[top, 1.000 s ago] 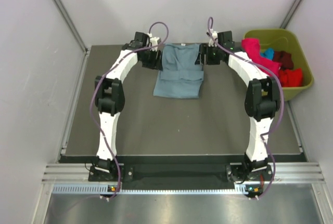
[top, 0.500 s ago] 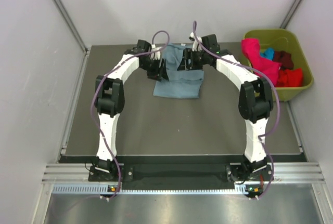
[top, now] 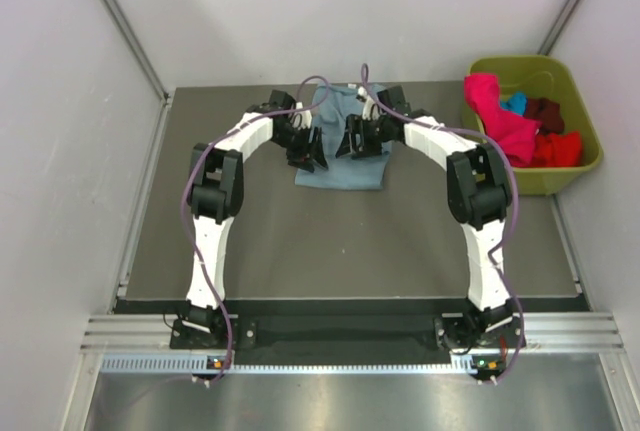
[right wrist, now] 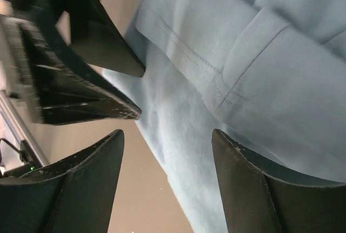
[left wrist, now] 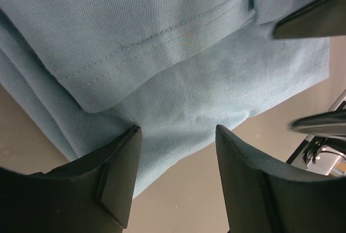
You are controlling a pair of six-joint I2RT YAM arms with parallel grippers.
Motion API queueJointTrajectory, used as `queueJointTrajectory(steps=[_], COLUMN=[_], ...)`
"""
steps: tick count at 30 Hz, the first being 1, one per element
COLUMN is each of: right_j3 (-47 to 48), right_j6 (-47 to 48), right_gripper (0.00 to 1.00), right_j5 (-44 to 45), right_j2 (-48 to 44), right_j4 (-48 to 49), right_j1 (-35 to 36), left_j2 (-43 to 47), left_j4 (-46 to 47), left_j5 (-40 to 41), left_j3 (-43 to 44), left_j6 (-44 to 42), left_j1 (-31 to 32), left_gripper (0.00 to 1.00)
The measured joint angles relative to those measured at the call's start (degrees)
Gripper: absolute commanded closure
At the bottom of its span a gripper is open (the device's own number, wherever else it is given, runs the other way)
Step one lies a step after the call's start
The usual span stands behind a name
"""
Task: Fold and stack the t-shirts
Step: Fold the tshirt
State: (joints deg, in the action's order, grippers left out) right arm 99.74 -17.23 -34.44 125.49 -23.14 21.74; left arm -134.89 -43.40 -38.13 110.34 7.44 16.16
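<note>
left gripper (left wrist: 177,130) and right gripper (right wrist: 167,134) both hang spread and empty directly over the grey-blue t-shirt (top: 345,173), its length running near to far.

No text, label, brand, number or sign can be read in any view.

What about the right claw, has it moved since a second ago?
Yes: the right claw moved leftward, away from the green bin, over the grey-blue t-shirt.
</note>
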Motion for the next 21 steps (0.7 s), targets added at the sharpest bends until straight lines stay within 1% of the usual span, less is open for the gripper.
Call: queueJointTrajectory(steps=[8, 11, 14, 18, 21], right_j3=[0.0, 1.5, 6.6, 18.0, 26.2], right_j6=[-1.2, -1.4, -1.2, -0.8, 0.3], right_gripper=[0.33, 0.33, 0.32, 0.31, 0.3], right_j5=[-1.0, -0.9, -0.1, 1.6, 4.5], right_j2=[3.1, 4.6, 7.8, 13.8, 17.3], right_j4=[0.0, -0.3, -0.6, -0.3, 1.2], right_j1=[1.0, 1.0, 0.6, -0.4, -2.6], left_j2=[0.0, 0.0, 0.1, 0.7, 1.5], left_j4=[0.0, 0.0, 0.2, 0.8, 1.3], left_j5=[0.0, 0.0, 0.0, 0.4, 0.9], left_j3=[0.0, 0.0, -0.3, -1.1, -2.3], left_j6=[0.1, 0.1, 0.0, -0.1, -0.4], left_j1=[0.0, 0.0, 0.0, 0.0, 0.2], left_gripper=[0.37, 0.37, 0.37, 0.37, 0.37])
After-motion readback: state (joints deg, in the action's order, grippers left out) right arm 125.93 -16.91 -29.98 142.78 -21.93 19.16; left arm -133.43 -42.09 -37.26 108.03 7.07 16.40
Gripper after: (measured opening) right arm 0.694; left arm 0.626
